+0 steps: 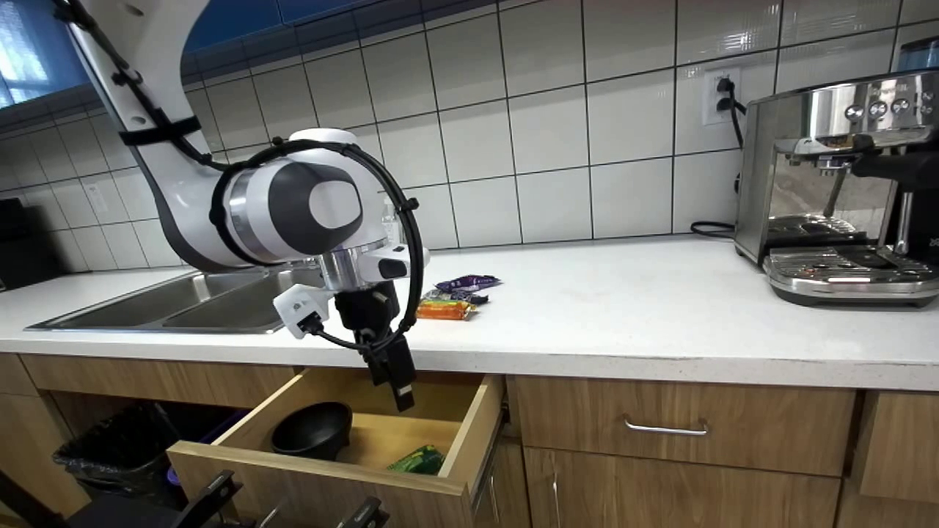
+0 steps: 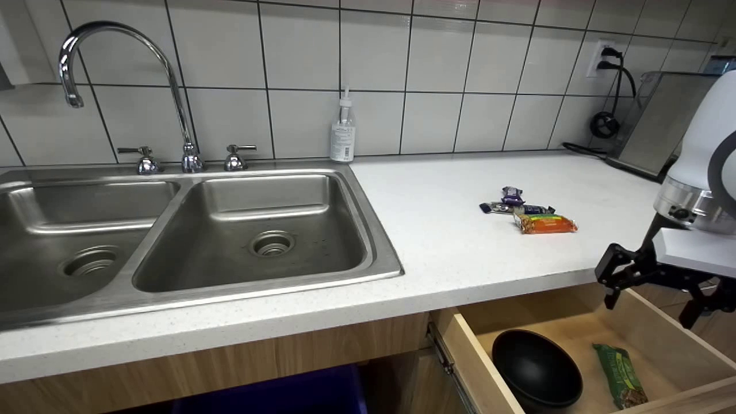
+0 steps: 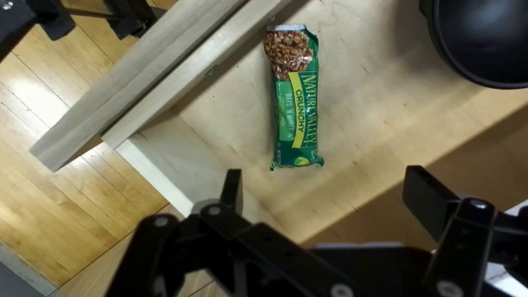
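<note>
Nearest the wrist camera, the gripper (image 3: pixel 324 181) hangs above a pulled-out drawer (image 3: pixel 194 69) with its fingers (image 3: pixel 233 187) spread wide apart and nothing between them. The green granola bar (image 3: pixel 295 103) lies label up on the drawer floor, one end near the drawer's front, touching neither finger; a black bowl (image 3: pixel 486 41) sits apart from it in the same drawer. On the counter (image 2: pixel 437 230), an exterior view shows an orange-wrapped bar (image 2: pixel 545 223) beside darker packets (image 2: pixel 512 195). The step in hand appears to be either a release of the green granola bar or an approach to it; the spread fingers alone do not settle which. A release would call next for rising clear of the drawer walls; an approach, for centring over the bar and lowering until the fingers straddle its narrow width.
</note>
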`<state>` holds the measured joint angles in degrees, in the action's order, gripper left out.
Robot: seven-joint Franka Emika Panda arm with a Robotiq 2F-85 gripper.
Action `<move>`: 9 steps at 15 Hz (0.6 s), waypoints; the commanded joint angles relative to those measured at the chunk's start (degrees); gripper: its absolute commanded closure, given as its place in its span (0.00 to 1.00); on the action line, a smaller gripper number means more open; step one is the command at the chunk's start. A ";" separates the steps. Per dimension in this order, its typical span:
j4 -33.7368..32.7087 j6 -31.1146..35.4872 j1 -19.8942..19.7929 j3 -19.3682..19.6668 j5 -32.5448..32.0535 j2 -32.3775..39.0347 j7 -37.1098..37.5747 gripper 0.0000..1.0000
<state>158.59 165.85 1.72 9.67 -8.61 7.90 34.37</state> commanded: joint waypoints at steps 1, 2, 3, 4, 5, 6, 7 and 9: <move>1.25 0.25 0.02 -0.85 2.99 -3.67 -1.96 0.00; 1.43 0.20 -0.12 -1.12 3.53 -4.57 -2.33 0.00; 1.43 -0.01 -0.29 -1.44 4.16 -5.31 -2.80 0.00; 1.48 -0.28 -0.45 -1.87 4.98 -6.15 -3.42 0.00; 1.42 -0.41 -0.58 -2.18 5.49 -6.89 -3.85 0.00; 1.26 -0.83 -0.72 -2.55 6.00 -7.68 -4.36 0.00; 1.02 -1.08 -0.88 -2.89 6.58 -8.26 -4.89 0.00; 0.52 -1.53 -1.14 -3.48 7.33 -9.40 -5.49 0.00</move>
<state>158.69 166.05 1.74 7.81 -3.37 2.18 31.55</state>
